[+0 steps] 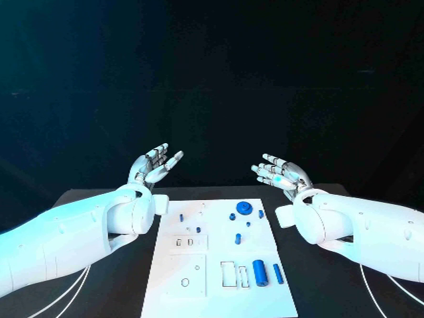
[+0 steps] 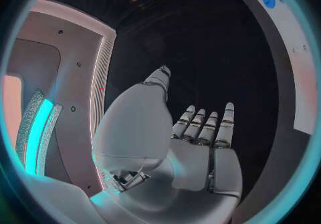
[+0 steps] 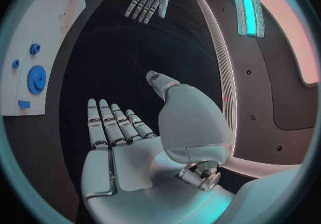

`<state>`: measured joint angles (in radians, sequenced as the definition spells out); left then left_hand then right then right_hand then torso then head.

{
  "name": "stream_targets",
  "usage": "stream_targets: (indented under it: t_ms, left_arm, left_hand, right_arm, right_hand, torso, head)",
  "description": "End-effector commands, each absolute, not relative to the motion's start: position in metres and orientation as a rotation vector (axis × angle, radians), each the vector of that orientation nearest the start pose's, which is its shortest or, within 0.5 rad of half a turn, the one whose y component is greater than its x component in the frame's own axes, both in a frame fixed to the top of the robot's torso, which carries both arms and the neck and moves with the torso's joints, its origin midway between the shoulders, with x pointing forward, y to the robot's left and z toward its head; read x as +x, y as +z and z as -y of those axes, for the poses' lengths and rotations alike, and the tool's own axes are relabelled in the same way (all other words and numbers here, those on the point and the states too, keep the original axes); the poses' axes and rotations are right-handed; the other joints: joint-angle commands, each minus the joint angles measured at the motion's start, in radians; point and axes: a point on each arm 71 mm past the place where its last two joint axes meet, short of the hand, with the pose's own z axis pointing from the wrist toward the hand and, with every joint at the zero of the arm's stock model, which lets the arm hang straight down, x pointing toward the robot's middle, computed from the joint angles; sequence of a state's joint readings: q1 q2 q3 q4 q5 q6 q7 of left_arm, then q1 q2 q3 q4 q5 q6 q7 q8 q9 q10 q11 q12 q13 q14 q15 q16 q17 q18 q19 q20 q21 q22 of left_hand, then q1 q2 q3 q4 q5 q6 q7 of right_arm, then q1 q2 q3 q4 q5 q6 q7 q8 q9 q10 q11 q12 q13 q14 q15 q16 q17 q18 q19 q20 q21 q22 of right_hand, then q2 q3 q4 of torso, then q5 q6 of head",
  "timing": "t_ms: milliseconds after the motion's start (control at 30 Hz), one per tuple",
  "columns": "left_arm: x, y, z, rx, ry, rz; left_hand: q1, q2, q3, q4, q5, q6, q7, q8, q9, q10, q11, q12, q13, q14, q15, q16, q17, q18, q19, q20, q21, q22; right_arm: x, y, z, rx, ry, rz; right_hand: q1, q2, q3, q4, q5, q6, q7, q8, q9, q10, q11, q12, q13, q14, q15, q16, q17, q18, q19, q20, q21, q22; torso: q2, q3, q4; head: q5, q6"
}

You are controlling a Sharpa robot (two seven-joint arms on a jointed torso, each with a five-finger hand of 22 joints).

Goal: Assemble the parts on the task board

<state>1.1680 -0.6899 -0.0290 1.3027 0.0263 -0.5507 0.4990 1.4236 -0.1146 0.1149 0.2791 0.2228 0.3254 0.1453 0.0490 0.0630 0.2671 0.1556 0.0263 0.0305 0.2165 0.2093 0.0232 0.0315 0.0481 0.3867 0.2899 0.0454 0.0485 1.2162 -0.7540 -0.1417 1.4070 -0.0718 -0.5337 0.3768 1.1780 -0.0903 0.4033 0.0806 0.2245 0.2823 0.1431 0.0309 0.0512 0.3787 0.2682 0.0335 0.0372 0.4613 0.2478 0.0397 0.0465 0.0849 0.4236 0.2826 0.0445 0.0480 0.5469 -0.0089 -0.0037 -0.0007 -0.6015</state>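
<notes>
- Head view: the task board (image 1: 222,265) lies on the worktop (image 1: 97,199) with small blue parts (image 1: 260,272) scattered over it.
- Left robot hand (image 1: 155,163) and right robot hand (image 1: 281,173) hover beyond the board's far edge, fingers spread, holding nothing.
- Parts look light, rigid and slick; pinch the cylinders across their sides.

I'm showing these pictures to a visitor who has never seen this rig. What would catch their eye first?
Probably the two silver robot hands, left and right, raised open with fingers apart beyond the far end of the task board. Next, the white board on the black table, dotted with blue parts: a gear near its far end, a large cylinder near its near end.
</notes>
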Motion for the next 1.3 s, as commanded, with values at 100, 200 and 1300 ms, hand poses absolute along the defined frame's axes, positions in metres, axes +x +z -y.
stream_targets:
  t_ms: [100, 200, 1300]
  left_arm:
    - [0.530, -0.197, -0.208, -1.144, -1.418, -1.224]
    - [0.527, -0.195, -0.222, -1.147, -1.403, -1.213]
    - [0.476, -0.159, -0.226, -1.145, -1.550, -1.231]
  left_hand:
    - [0.043, -0.003, 0.000, 0.013, 0.008, 0.017, 0.046, 0.006, 0.003, 0.013, 0.005, 0.006, 0.002, 0.013, 0.005, 0.007, 0.002, 0.012, 0.017, 0.004, 0.006, 0.003]
    - [0.044, -0.003, 0.000, 0.013, 0.008, 0.019, 0.047, 0.006, 0.003, 0.014, 0.006, 0.006, 0.003, 0.013, 0.005, 0.007, 0.002, 0.012, 0.017, 0.004, 0.006, 0.003]
    - [0.057, 0.016, 0.074, 0.002, 0.005, 0.378, 0.114, 0.101, 0.062, 0.590, 0.066, 0.081, 0.034, 0.638, -0.026, 0.199, 0.132, 0.128, 0.395, -0.005, 0.207, 0.092]
  right_arm:
    - [0.506, -0.214, 0.205, 0.987, 1.314, -1.582]
    - [0.509, -0.205, 0.217, 0.761, 1.217, -1.574]
    - [0.515, -0.166, 0.207, -0.312, 0.614, -1.660]
  right_hand:
    - [0.071, -0.003, 0.026, -0.019, 0.005, 0.059, 0.157, 0.016, 0.010, 0.066, 0.001, 0.011, 0.006, 0.076, -0.002, 0.017, 0.011, 0.027, 0.056, 0.008, 0.023, 0.011]
    - [0.099, -0.006, 0.039, -0.042, 0.005, 0.116, 0.157, 0.029, 0.020, 0.134, -0.005, 0.017, 0.011, 0.162, -0.012, 0.033, 0.022, 0.039, 0.122, 0.007, 0.048, 0.021]
    - [0.159, -0.107, 0.057, -0.090, -0.063, 0.713, 0.032, 0.167, 0.108, 0.847, -0.170, 0.031, 0.031, 0.992, -0.239, 0.338, 0.227, 0.097, 0.812, -0.176, 0.445, 0.173]
  torso:
    - [0.000, -0.0001, -0.0001]
    - [0.009, -0.0039, 0.0102]
    - [0.111, -0.0187, 0.0756]
  head:
    - [0.000, 0.000]
    - [-0.004, -0.011]
    - [-0.080, -0.019]
